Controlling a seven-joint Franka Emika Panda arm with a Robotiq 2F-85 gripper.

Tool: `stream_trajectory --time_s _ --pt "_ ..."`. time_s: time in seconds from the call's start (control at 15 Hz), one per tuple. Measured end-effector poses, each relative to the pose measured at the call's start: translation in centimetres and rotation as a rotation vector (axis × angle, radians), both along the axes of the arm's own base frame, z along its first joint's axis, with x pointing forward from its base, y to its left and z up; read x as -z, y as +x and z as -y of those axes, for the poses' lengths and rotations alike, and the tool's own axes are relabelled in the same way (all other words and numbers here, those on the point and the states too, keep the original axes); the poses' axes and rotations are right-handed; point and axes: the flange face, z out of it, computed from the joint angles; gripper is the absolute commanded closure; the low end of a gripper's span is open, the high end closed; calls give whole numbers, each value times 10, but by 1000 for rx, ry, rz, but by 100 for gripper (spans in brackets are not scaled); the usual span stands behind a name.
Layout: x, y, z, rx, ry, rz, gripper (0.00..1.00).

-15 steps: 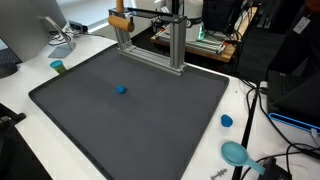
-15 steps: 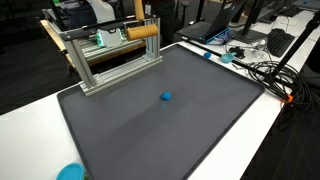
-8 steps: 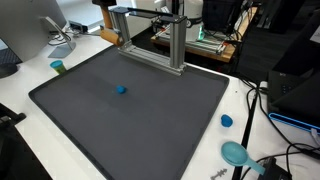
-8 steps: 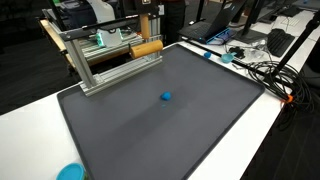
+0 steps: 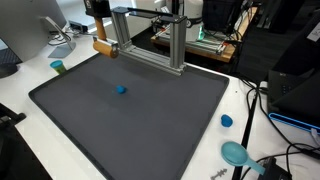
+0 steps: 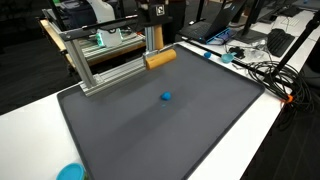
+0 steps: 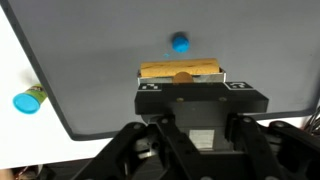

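Pincer (image 7: 180,79) clamped on the upright handle of one wooden roller (image 7: 180,70), its cylinder level, below the fingers; one blue ball (image 7: 180,42) just beyond.

Both exterior cameras stand off the bench (image 5: 25,85), raised, and look obliquely down from middle range. In an exterior view the lens faces across the dark mat (image 5: 130,125), with the metal frame (image 5: 150,40) at the far edge, top centre. In an exterior view from another side, the frame (image 6: 110,55) sits upper left. Both share the mat, the frame and the small blue ball (image 5: 121,88). The wrist camera sits close behind the hand (image 7: 182,78) and looks down along it. The hand and its wooden roller (image 7: 180,70) fill the lower half, with the mat and ball (image 7: 180,42) beyond.
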Motion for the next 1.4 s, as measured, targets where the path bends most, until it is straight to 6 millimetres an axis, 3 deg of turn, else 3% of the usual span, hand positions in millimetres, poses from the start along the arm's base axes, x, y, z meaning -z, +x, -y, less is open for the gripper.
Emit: stream_trajectory --time_s 0.4,0.47,0.53,0.6,1.4 --pt "80 28 -12 -16 71 -53 78" --pt "89 30 -11 -12 86 -59 53" --pt "97 31 -10 -12 101 -60 53" --pt "101 31 -8 -13 111 -62 78" --pt "137 34 -3 2 96 -111 78"
